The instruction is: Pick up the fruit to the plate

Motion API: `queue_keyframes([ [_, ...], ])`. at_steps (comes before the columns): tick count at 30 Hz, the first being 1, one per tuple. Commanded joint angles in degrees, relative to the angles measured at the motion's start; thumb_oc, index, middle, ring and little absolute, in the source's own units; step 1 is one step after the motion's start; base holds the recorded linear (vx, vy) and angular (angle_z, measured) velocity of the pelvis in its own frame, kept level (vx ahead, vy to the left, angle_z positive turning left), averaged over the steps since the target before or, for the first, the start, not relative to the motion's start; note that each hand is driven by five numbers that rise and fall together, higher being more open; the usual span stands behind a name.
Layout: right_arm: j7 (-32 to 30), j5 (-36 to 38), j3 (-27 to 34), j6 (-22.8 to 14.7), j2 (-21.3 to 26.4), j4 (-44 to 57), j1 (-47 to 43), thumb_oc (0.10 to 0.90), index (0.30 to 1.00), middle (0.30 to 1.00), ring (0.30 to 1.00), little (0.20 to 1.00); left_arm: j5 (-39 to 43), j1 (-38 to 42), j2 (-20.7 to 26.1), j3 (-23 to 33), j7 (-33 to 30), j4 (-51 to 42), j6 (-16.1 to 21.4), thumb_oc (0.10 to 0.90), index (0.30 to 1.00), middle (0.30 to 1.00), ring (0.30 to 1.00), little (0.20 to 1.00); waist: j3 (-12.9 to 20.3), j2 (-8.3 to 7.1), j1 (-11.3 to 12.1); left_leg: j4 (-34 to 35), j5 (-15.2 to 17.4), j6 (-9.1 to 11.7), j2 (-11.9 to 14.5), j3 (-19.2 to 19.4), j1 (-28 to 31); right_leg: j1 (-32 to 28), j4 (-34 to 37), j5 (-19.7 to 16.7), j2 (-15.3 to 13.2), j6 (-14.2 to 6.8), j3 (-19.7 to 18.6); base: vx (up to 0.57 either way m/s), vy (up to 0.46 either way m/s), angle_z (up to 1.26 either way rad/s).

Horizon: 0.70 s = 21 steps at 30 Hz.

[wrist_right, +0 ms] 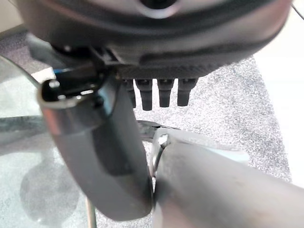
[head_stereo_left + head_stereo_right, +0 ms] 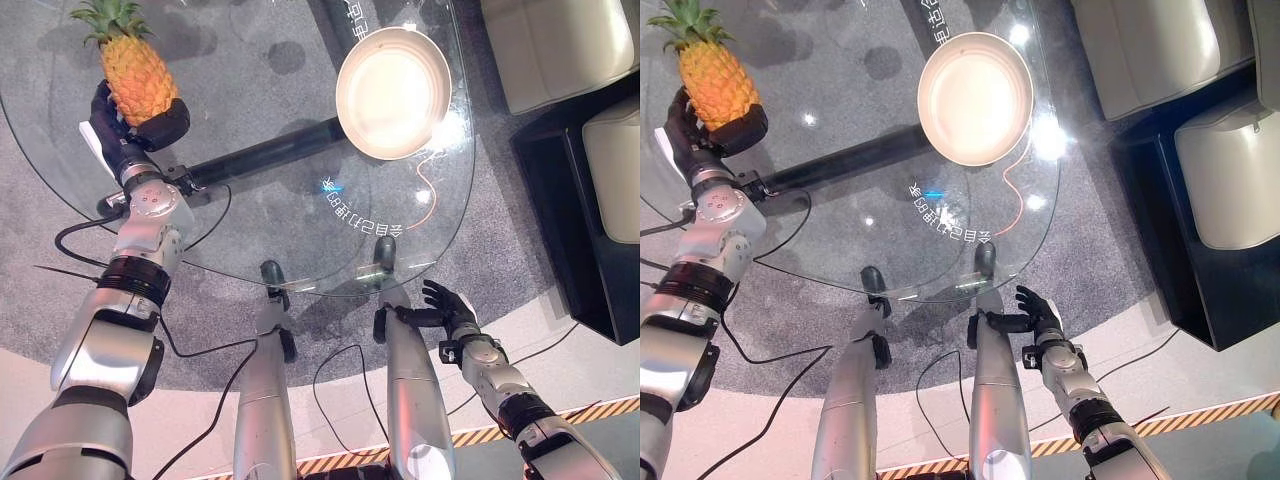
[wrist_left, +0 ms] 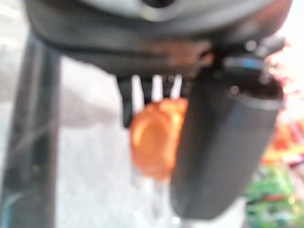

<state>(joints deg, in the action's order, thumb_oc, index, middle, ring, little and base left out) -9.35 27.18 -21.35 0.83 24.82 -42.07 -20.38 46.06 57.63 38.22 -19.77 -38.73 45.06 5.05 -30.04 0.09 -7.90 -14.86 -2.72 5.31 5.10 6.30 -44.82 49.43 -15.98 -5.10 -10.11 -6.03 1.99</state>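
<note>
Pineapple is sitting clamped upright in my left hand; I'm eyeing the plate lying well off rightward, right hand relaxed.

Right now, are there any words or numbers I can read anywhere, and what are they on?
On the glass table, near its front edge: white writing, upside down, reading roughly "会自己打理的家".
On the glass at the far edge, beside the plate: a second line of writing, only partly in view.
On the pineapple and the plate: none.

Pineapple in left hand; plate well apart
</note>
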Motion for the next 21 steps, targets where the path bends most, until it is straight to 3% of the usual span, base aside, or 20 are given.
queue_keyframes([
  [1,-1.92,0.23,-5.12,2.83,1.78,-1.81,6.00,0.800,0.900,0.900,0.900,0.900,1.42,2.18,2.92,0.11,1.86,2.94,-1.23,0.100,0.300,0.300,0.300,0.200,0.24,0.22,-0.57,-2.55,4.57,-3.65,-7.54,4.52,-2.19,-1.25,1.31,3.53,6.70,1.22,2.70,0.00,0.000,0.00],
  [14,-2.42,0.37,-5.32,3.06,1.31,-1.63,5.73,0.800,0.900,0.900,0.900,0.900,3.35,2.66,3.00,0.34,1.87,3.78,-1.51,0.100,0.300,0.300,0.300,0.200,0.24,0.31,-0.45,-2.08,4.47,-3.58,-7.63,4.37,-1.50,-2.09,1.67,3.61,6.73,1.25,2.92,0.00,0.000,0.00],
  [21,-2.31,0.37,-5.44,2.01,0.92,-2.22,5.88,0.800,0.900,0.900,0.900,0.900,3.95,2.37,3.49,1.18,1.35,4.22,0.60,0.100,0.300,0.300,0.300,0.200,0.24,0.33,-0.10,-2.12,4.71,-3.58,-7.64,4.18,-0.55,-3.23,1.56,4.10,6.71,1.38,3.48,0.00,0.000,0.00],
])
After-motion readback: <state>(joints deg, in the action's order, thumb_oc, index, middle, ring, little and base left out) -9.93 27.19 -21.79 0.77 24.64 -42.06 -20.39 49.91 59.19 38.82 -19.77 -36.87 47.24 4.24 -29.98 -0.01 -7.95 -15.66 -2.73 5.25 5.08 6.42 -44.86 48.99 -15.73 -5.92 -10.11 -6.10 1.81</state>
